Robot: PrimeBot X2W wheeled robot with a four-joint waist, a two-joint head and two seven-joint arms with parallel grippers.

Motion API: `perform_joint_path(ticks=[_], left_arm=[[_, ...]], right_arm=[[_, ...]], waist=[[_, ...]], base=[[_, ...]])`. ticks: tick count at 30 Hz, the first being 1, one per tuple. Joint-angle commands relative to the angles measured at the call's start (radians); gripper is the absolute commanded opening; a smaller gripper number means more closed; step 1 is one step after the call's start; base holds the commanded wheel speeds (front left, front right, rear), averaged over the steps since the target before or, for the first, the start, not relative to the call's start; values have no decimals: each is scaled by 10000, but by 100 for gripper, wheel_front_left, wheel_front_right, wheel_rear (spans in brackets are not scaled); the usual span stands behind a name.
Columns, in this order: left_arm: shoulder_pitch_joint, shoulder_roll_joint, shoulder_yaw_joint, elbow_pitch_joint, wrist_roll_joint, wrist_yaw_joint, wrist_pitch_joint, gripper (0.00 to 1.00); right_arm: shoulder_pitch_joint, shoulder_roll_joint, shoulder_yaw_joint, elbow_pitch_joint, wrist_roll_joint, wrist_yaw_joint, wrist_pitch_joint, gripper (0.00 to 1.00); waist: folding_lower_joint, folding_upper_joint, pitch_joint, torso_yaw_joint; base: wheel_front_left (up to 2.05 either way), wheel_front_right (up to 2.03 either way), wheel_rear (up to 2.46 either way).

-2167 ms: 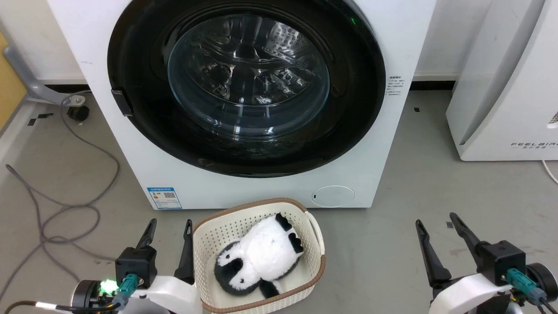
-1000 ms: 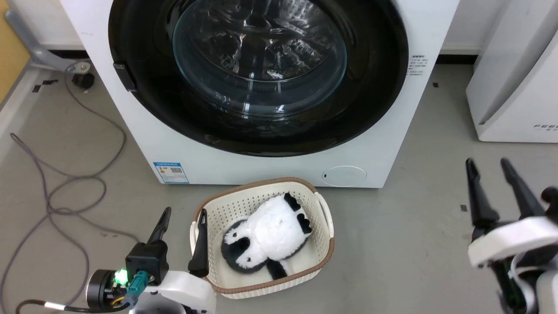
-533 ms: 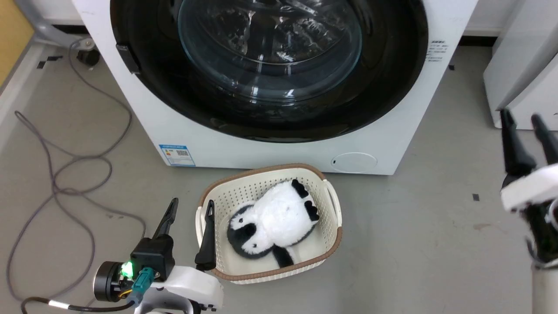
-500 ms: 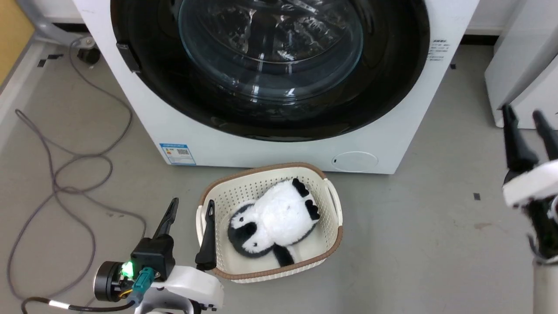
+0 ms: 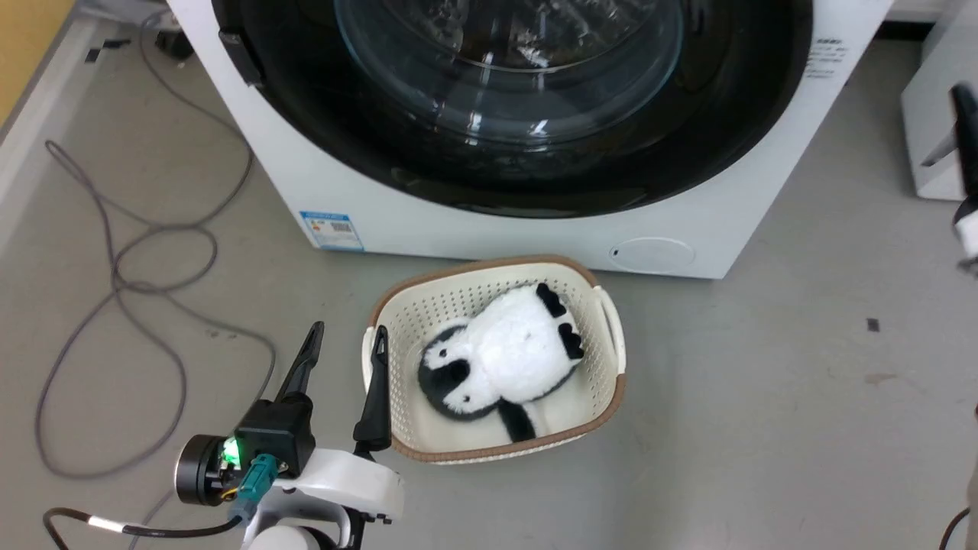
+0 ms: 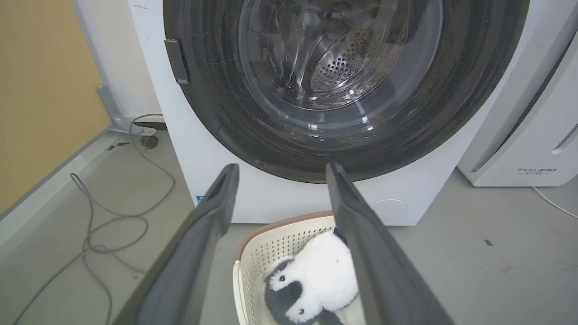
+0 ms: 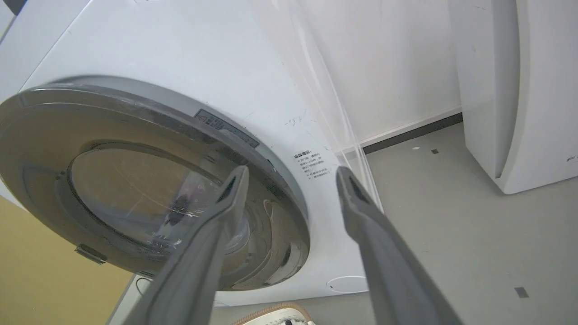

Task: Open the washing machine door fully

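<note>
Right wrist view looks along the right gripper [image 7: 291, 170], its two long dark fingers spread wide and holding nothing, pointed at the large round washing machine door with a wide glossy black rim and bulging clear glass centre [image 7: 149, 189] but apart from it. That door lies shut against the big white front-loading washing machine [image 7: 180, 54]. Its small black tab [image 5: 237, 65] sits on the far, left edge, so a pull from the near side would likely find only smooth rim and slip off. If the door swings toward this arm, the forearm could block it short of fully open. The left gripper [image 5: 349, 330], also wide and empty, hangs low with one finger right at the rim of the cream perforated plastic basket with a brown edge [image 5: 489, 263]; whether it touches I cannot tell, and raising it carelessly might drag the basket and the black-and-white plush toy [image 5: 504, 355]. A loose grey cable [image 5: 114, 283] on the floor could snag the wheeled base.
</note>
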Motion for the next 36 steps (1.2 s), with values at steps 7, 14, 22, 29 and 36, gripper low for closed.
perform_joint_path(ticks=[7,14,22,29,36], left_arm=[[-367,11,-239,52,-174,87,-223,100],[-561,12,-496,59,-326,155,-369,100],[-744,13,-790,5,-464,233,-537,100],[-951,14,-1079,-90,-638,374,-683,100],[-1118,15,-1358,-88,-803,486,-829,100]], right_arm=[[-1430,-168,-536,571,325,-5,576,58],[-2665,-236,-1121,1290,784,-5,1273,0],[-4249,-407,-1794,2547,882,-6,2279,0],[-5175,-534,-2230,3622,702,-6,3484,0],[-5978,-557,-2962,3993,731,-7,4223,0]], waist=[[-1,0,410,308],[-1,0,780,645],[-1,0,1189,1054],[-1,0,1524,1382],[-1,0,1801,1753]], base=[[0,0,0],[0,0,0],[0,0,0],[0,0,0],[0,0,0]])
